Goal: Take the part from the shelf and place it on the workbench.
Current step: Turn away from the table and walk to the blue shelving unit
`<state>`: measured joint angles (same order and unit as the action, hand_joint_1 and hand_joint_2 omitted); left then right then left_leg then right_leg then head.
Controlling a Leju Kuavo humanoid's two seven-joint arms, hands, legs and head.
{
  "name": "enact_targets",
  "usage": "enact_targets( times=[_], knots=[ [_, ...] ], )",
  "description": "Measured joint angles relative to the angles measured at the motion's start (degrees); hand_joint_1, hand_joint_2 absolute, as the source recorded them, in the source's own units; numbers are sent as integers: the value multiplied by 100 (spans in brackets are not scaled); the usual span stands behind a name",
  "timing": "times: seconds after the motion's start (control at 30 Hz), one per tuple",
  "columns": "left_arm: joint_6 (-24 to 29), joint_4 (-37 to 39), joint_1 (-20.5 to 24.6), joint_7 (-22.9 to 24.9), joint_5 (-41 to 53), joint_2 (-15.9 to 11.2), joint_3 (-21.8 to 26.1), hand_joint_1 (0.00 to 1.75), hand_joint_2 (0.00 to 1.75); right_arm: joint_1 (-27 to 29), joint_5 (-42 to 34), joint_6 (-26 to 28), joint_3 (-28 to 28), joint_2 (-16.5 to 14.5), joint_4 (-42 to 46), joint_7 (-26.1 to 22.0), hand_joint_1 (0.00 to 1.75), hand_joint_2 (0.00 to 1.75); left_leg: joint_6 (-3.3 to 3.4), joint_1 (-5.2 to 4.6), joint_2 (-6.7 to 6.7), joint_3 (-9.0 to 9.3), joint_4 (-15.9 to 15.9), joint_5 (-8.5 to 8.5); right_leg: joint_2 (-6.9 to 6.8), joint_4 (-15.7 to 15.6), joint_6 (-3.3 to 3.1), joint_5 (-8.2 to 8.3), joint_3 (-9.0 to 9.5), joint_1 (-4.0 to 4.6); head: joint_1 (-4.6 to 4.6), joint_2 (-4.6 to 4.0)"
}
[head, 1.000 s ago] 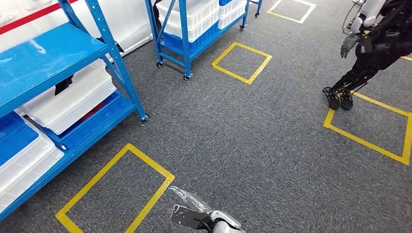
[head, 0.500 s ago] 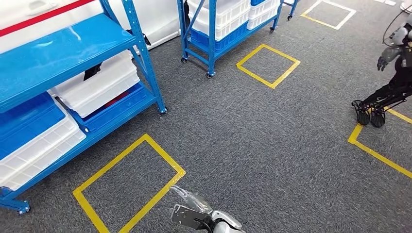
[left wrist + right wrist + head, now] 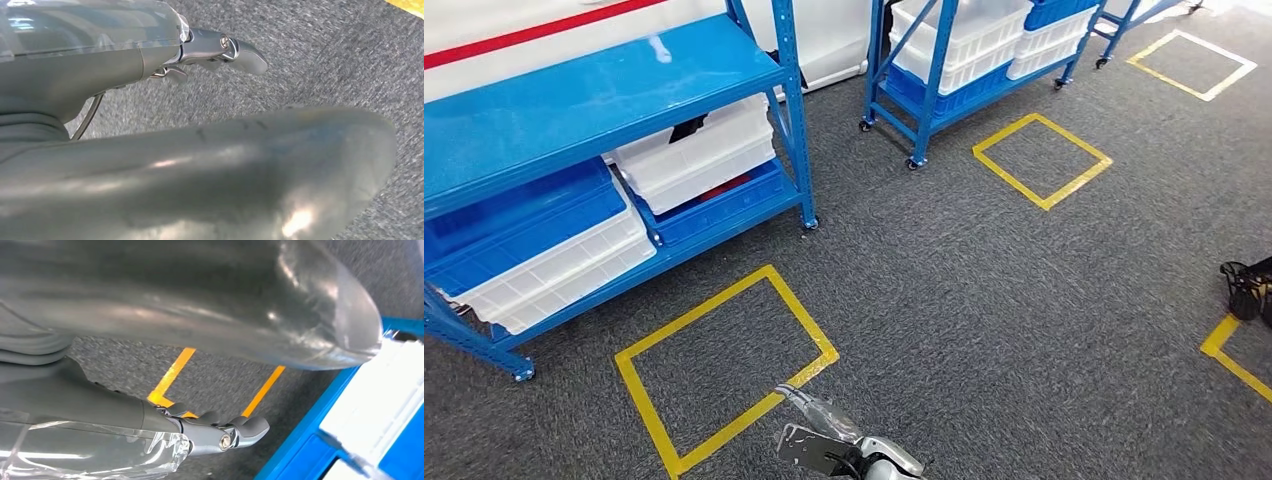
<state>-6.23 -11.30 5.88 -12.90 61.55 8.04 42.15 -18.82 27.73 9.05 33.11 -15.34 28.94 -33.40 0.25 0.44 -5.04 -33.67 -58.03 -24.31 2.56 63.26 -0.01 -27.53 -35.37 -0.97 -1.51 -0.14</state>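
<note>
We inspect from the robot outward, taking the yellow floor square (image 3: 724, 372) as our landmark.

Nearest, just on the robot's side of that square, a silver hand (image 3: 824, 440) hangs low over the grey carpet (image 3: 984, 300); we cannot tell from the head view which arm it belongs to. In the left wrist view the left hand (image 3: 215, 50) shows its thumb and fingers apart with nothing between them. In the right wrist view the right hand (image 3: 220, 432) likewise holds nothing, fingers loosely extended.

Beyond the square stands the blue shelf (image 3: 594, 95). Its lower level carries white bins (image 3: 694, 155) and a blue bin (image 3: 519, 215), and a dark item (image 3: 687, 126) rests on the rear white bin. A red shape shows under that bin. We cannot say which of these is the part.

Farther off, past a second square, is another blue rack (image 3: 954, 60) with stacked bins.

In our judgement the part is small and rigid, probably light. If it sits in a bin, we advise taking it across its firmest width from above. If the bin itself is meant, smooth plastic may slip, so we advise holding it by the rim.
</note>
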Motion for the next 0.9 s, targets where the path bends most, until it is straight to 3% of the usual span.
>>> enact_targets(
  times=[0.07, 0.13, 0.17, 0.23, 0.3, 0.37, 0.4, 0.43, 0.5, 0.57, 0.63, 0.67, 0.73, 0.8, 0.83, 0.87, 0.9],
  knots=[
    [-2, 0, 0, -9, 0, 1, 14, 0, 0, 1, -1, 0, 0, -1, 1, 1, 0, 0, -69, 3, -101, -42, -33, -11, 131, -305, -36, 92, 127, -1, -1, 0],
    [-2, 0, -16, -16, 1, -1, 27, 0, 0, 0, -2, 1, 0, -8, 12, 3, 0, 0, -149, 18, -174, -68, -19, -1, 32, -328, -107, 110, 135, 22, -1, 1],
    [-3, 0, -27, -18, 2, -2, 31, 0, 0, -3, -4, 1, 0, -13, 20, 2, 0, 0, -179, 26, -123, -80, -39, -22, -22, -354, -149, 123, 148, 25, -1, 1],
    [-5, 0, -28, -22, 4, -4, 36, 0, 0, -6, -9, 2, 0, -20, 31, -2, 0, 0, -222, 26, 136, -227, -371, -235, -155, -405, -223, 141, 173, 19, -2, 1],
    [-8, 0, -9, -26, 11, -1, 36, 0, 0, 4, -15, 5, 0, -17, 31, -4, 0, 0, -262, 31, 381, -572, -1114, -611, -312, -415, -264, 129, 175, 40, -1, 1],
    [-10, 0, -9, -28, 21, 4, 37, 0, 0, 13, -20, 10, 0, -14, 31, -4, 0, 0, -290, 39, 451, -802, -1611, -761, -470, -413, -276, 115, 174, 59, -2, 1],
    [-10, 0, -15, -28, 24, 5, 38, 0, 0, 13, -22, 12, 0, -13, 31, -4, 0, 0, -293, 39, 471, -764, -1552, -677, -539, -412, -273, 107, 179, 63, -2, 1],
    [-10, 0, -20, -28, 25, 4, 39, 0, 0, 12, -23, 13, 0, -14, 31, -4, 0, 0, -285, 38, 505, -615, -1280, -512, -603, -411, -265, 97, 192, 64, -2, 1],
    [-13, 0, -13, -30, 19, 3, 45, 0, 0, 9, -26, 13, 0, -15, 31, -3, 0, 0, -227, 4, 715, -191, -488, -184, -721, -407, -230, 68, 230, 83, -2, 1],
    [-19, 0, 1, -41, 17, 3, 56, 0, 0, 5, -29, 14, 0, -14, 32, 1, 0, 0, -134, -46, 861, 27, -53, -69, -820, -402, -178, 46, 255, 108, -1, 1],
    [-25, 0, -8, -55, 22, 1, 71, 0, 0, 2, -33, 15, 0, -16, 36, 7, 0, 0, -56, -60, 776, 22, -1, -61, -908, -410, -122, 37, 274, 115, -1, 1],
    [-25, 0, -20, -61, 25, 1, 77, 0, 0, 0, -33, 14, 0, -17, 44, 9, 0, 0, -27, -47, 722, 31, 25, -45, -874, -397, -89, 18, 286, 106, -1, 1],
    [-27, 0, -21, -73, 30, 2, 83, 0, 0, -5, -33, 13, 0, -13, 62, 14, 0, 0, 40, -10, 606, 61, 78, -2, -618, -130, -27, -173, 187, 81, 0, 1],
    [-33, 0, -2, -87, 33, 4, 84, 0, 0, 7, -33, 9, 0, 6, 67, 25, 0, 0, 78, -2, 484, 54, 85, 18, -353, 555, 6, -518, -152, 59, 0, 1],
    [-36, 0, 3, -93, 33, 4, 85, 0, 0, 18, -33, 4, 0, 16, 66, 28, 0, 0, 85, -2, 414, 46, 83, 22, -310, 909, 15, -642, -341, 55, 0, 1],
    [-38, 0, -1, -97, 33, 5, 85, 0, 0, 26, -32, -1, 0, 25, 63, 19, 0, 0, 86, -3, 340, 42, 80, 23, -293, 1119, 21, -666, -465, 53, 0, 1],
    [-40, 0, -8, -99, 34, 5, 86, 0, 0, 26, -33, -5, 0, 32, 60, -1, 0, 0, 84, -2, 264, 42, 73, 23, -283, 1127, 23, -580, -493, 47, 0, 1]
  ],
)
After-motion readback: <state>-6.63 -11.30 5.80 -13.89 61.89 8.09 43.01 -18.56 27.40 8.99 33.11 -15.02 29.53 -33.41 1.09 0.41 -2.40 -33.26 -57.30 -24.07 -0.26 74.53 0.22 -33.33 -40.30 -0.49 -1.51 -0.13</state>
